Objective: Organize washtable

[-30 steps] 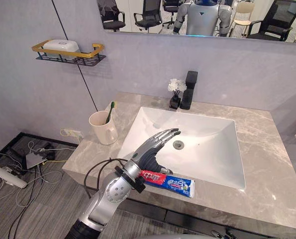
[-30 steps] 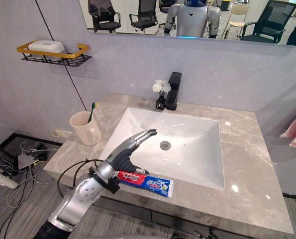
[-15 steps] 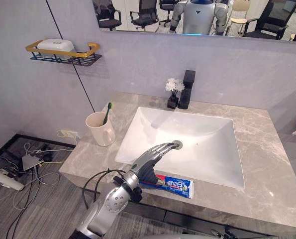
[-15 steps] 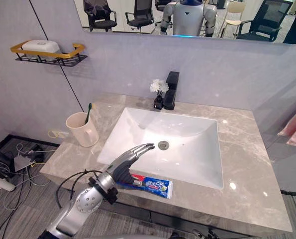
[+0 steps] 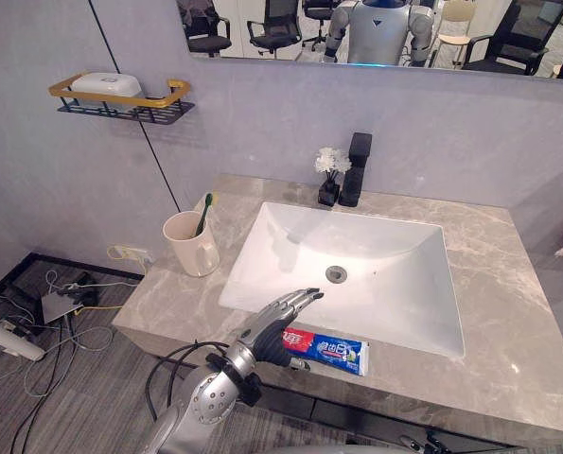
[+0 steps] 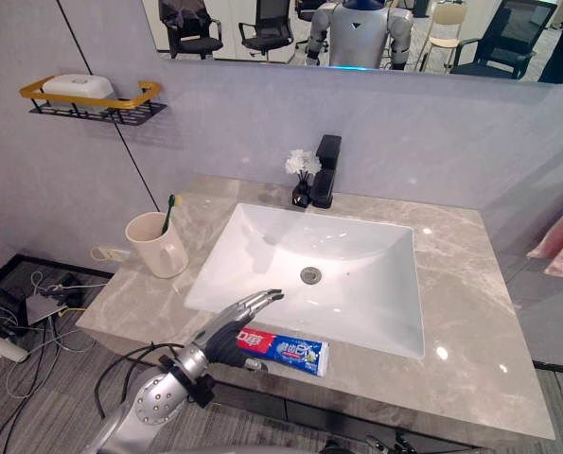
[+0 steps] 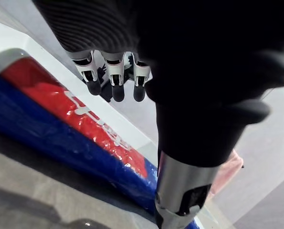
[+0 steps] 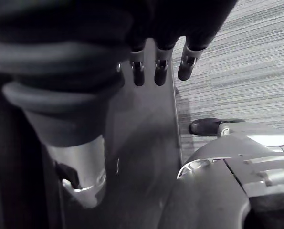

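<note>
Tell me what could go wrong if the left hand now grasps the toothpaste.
1. The toothpaste lies on the narrow counter strip between the sink and the front edge; the open left hand could push it off either way.
2. The hand is over one end, so a grasp there may let the tube tip.

Left eye view: you see the counter (image 5: 508, 312) across the lower half of the frame, with the basin (image 5: 395, 246) set in its centre and the drain (image 5: 335, 273) at the basin's middle. Behind the basin, at upper centre, stands the faucet (image 5: 359, 170), with the flower vase (image 5: 331, 180) just left of it. The mirror (image 5: 262, 38) runs along the top edge. Left of the basin, the cup (image 5: 191, 248) stands on the counter with the toothbrush (image 5: 206, 210) in it. At upper left, the wall shelf (image 5: 120, 102) carries a soap box (image 5: 98, 84). At lower centre, the toothpaste tube (image 5: 330, 350) lies on the counter's front strip. Your left hand (image 5: 270, 328) is over the tube's left end, fingers straight above the basin's front rim.
</note>
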Tool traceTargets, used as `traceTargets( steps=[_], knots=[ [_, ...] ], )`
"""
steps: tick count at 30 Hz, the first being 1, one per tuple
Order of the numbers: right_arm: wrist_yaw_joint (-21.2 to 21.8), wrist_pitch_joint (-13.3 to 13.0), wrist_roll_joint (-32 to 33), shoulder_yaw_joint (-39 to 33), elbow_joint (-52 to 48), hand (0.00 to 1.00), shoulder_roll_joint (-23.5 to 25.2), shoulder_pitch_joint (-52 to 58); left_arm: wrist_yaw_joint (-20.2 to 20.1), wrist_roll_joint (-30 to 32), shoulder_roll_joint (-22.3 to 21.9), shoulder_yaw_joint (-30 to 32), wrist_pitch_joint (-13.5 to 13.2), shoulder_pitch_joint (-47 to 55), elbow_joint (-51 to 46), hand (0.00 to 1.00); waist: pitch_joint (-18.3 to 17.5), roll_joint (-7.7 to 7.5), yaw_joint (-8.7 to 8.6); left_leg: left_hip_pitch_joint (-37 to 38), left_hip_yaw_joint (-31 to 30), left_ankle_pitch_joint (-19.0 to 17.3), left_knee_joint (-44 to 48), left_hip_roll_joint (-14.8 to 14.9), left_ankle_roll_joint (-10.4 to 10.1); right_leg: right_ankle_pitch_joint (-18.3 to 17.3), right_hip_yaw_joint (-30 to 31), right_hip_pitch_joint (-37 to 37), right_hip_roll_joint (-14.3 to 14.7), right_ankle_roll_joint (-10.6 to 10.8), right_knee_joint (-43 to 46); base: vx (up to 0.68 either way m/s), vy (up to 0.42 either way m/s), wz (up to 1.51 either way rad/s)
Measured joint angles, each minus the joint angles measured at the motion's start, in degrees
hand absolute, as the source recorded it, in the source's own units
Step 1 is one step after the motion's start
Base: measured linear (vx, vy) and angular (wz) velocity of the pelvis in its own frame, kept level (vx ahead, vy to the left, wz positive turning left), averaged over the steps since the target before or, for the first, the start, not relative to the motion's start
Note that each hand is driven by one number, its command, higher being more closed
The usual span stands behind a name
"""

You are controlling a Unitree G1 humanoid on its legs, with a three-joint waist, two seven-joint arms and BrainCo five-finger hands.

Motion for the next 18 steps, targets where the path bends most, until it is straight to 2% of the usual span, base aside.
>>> traceTargets(
  steps=[18],
  knots=[
    [0.0, 0.1, -0.5, 0.2, 0.0, 0.00, 0.0, -0.4, 2.7, 4.6, -1.3, 2.8, 0.2, 0.4, -0.4, 0.00, 0.0, -0.01, 0.00, 1.0, 1.7, 0.0, -0.1, 0.1, 0.0, 0.0, 1.5, 0.0, 0.2, 0.0, 0.0, 0.00, 0.004, -0.03]
  ],
)
